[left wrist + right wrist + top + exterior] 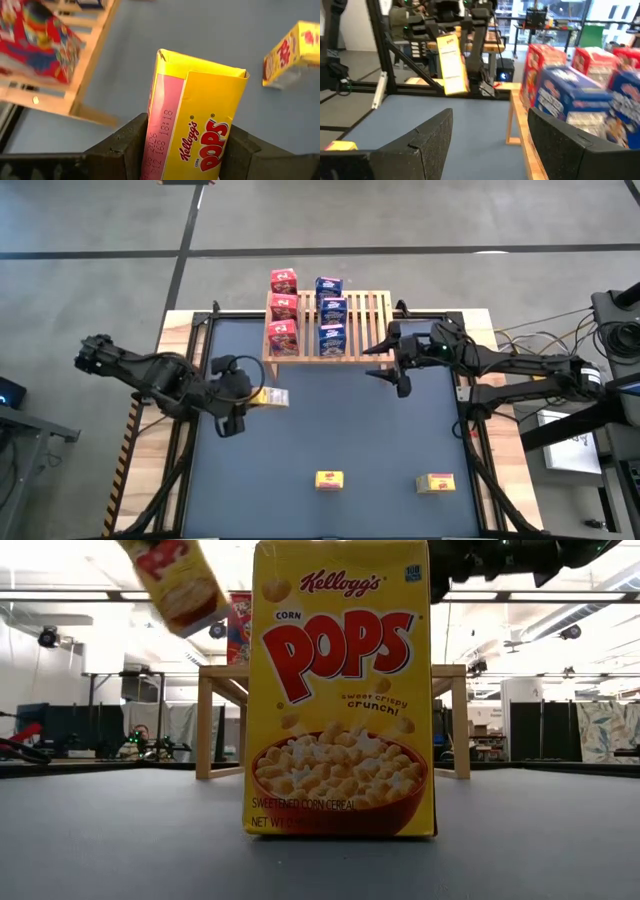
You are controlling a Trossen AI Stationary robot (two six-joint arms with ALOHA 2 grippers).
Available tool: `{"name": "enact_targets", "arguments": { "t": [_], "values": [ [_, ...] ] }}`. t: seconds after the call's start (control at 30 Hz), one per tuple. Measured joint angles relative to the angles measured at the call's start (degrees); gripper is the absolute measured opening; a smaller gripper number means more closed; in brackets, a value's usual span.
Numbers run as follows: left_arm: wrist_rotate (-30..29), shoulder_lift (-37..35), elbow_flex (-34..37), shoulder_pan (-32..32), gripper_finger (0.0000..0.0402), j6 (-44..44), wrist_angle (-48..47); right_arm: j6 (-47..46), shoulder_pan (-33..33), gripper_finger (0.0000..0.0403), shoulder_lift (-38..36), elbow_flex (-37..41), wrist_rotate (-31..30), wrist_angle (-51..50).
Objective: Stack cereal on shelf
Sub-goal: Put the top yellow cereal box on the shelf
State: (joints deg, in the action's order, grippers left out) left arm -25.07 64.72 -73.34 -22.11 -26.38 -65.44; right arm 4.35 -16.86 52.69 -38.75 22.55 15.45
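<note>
- Yellow cereal box [268,397], left of centre in the high view, is clamped in my left fingers [135,145], lifted off the worktop [340,430].
- Step: carrying it to the shelf [372,320], upper centre; next I need an empty slat spot beside the blue boxes [331,311].
- My right fingers [490,145] hang released beside the shelf.

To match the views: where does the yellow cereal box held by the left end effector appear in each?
High: yellow box at the left end effector, left of centre.
Low: upper left, tilted.
Left wrist: bottom centre.
Right wrist: upper left.
Shared landmark: wooden rack.
</note>
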Motion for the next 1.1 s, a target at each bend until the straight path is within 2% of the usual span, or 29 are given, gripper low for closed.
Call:
{"name": "enact_targets", "arguments": {
  "t": [0.13,0.27,0.47,0.6,0.73,0.93,1.1],
  "values": [
    [0.0,4.4,-5.2,1.8,0.0171,2.2,0.0,1.5,3.0,0.0247,0.0,-2.2,-1.0,0.0],
    [0.1,8.5,-10.1,3.1,0.0171,3.7,-0.1,3.3,6.7,0.0247,1.2,-4.7,-6.3,0.0],
    [0.1,15.1,-17.6,4.6,0.0171,3.4,1.1,3.8,9.9,0.0247,7.0,-6.4,-8.1,-0.1],
    [0.1,19.6,-21.3,4.7,0.0171,6.4,1.0,3.7,11.1,0.0247,11.9,-8.5,-8.3,0.1],
    [0.1,22.8,-23.6,5.6,0.0171,7.4,-0.1,4.4,13.4,0.0247,16.2,-11.9,-8.9,0.2],
    [0.1,24.4,-24.0,6.2,0.0171,7.5,-0.5,5.9,16.8,0.0247,21.2,-17.6,-16.7,-0.8],
    [0.1,24.4,-24.0,6.5,0.0171,7.5,-0.5,6.1,18.1,0.0247,25.7,-22.2,-17.0,-4.8]
  ]
}}
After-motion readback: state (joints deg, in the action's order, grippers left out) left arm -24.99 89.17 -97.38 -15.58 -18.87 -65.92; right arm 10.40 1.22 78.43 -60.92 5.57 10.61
